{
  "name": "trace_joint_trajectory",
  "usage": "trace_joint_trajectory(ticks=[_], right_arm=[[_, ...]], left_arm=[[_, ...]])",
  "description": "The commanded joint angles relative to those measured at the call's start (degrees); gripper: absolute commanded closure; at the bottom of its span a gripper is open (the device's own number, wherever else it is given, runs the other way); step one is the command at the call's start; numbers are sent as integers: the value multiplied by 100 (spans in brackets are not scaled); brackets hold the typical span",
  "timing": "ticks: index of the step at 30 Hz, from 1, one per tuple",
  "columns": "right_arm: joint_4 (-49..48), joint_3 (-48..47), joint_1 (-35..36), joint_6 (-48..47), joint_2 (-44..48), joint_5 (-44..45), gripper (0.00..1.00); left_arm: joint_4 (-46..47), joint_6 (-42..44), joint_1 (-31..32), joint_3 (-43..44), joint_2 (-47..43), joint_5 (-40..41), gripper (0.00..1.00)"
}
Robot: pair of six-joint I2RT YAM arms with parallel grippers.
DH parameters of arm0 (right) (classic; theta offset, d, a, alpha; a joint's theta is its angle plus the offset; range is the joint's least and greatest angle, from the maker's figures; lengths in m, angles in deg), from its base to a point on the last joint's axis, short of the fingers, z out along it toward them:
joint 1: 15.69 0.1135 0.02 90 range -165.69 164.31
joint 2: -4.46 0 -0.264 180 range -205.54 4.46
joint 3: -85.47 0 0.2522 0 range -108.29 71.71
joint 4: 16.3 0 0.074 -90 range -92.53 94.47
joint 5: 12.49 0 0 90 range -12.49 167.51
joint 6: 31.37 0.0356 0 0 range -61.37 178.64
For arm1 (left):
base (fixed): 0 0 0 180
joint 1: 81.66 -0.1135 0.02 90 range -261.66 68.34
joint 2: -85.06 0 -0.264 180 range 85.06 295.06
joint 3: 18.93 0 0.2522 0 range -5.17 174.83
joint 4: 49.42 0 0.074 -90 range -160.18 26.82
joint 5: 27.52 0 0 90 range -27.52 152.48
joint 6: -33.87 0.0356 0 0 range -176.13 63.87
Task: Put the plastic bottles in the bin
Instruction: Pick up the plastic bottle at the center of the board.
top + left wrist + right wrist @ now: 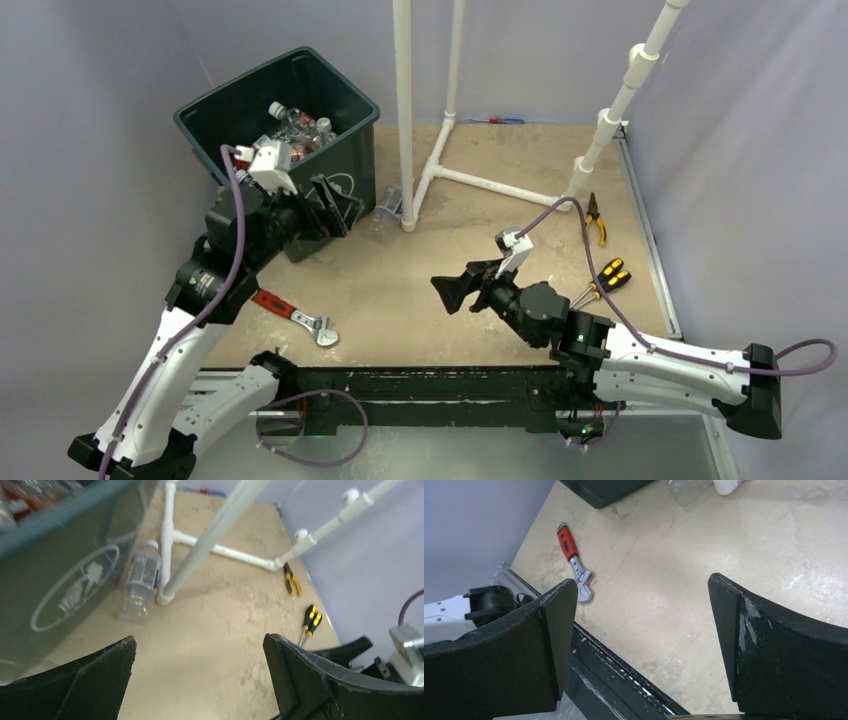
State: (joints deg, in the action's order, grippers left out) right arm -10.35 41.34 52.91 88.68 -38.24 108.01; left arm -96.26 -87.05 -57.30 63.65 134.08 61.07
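The dark green bin (352,150) stands at the back left, with several plastic bottles (296,125) piled inside. One clear bottle (388,208) lies on the table between the bin and a white pipe foot; in the left wrist view this bottle (140,582) lies beside the bin wall (60,570). My left gripper (335,205) hovers against the bin's front right side, open and empty, its jaws (199,645) wide apart, short of the bottle. My right gripper (452,292) hangs over mid-table, open (642,587) with nothing between the fingers.
A white PVC pipe frame (440,170) rises behind the loose bottle. A red-handled wrench (295,315) lies front left. Yellow-handled pliers (596,218) and screwdrivers (605,278) lie on the right. A black rail (420,385) runs along the near edge.
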Motion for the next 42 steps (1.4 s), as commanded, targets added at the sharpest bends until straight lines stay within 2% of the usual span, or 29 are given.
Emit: trace_joint_trajectory(ticks=[1, 6, 9, 14, 18, 20, 23, 24, 27, 32, 39, 42], right_arm=[[-219, 160, -4, 274, -81, 521, 1], [-237, 404, -4, 431, -146, 696, 1], [-253, 497, -4, 516, -177, 744, 1], [-277, 667, -4, 539, -56, 902, 1], [-276, 804, -4, 488, 118, 956, 1], [-285, 889, -4, 475, 203, 968, 1], [-320, 990, -4, 461, 300, 969, 1], [-336, 1016, -4, 447, 324, 967, 1], [-398, 1086, -4, 390, 395, 962, 1], [-441, 1202, -4, 424, 551, 891, 1], [-76, 1471, -4, 563, 1287, 890, 1], [82, 1560, -4, 563, 1605, 891, 1]], left_arm=[[338, -72, 590, -692, -57, 348, 1], [383, 15, 1553, -804, 249, 1407, 1], [490, 85, 1868, -995, 502, 1841, 1], [1112, 208, 1943, -1697, 974, 2714, 8], [1324, 315, 1895, -1686, 1662, 3528, 9], [1559, 372, 1562, -1664, 2007, 3435, 11], [1954, 166, 657, -1748, 2531, 2363, 16], [2092, 123, 518, -1781, 2682, 2247, 17], [2297, 47, 456, -1728, 3160, 2282, 18], [2377, -152, 362, -1454, 3868, 2775, 18], [2574, -167, -51, -1399, 4112, 2731, 8], [2775, -5, -150, -1470, 3952, 2307, 4]])
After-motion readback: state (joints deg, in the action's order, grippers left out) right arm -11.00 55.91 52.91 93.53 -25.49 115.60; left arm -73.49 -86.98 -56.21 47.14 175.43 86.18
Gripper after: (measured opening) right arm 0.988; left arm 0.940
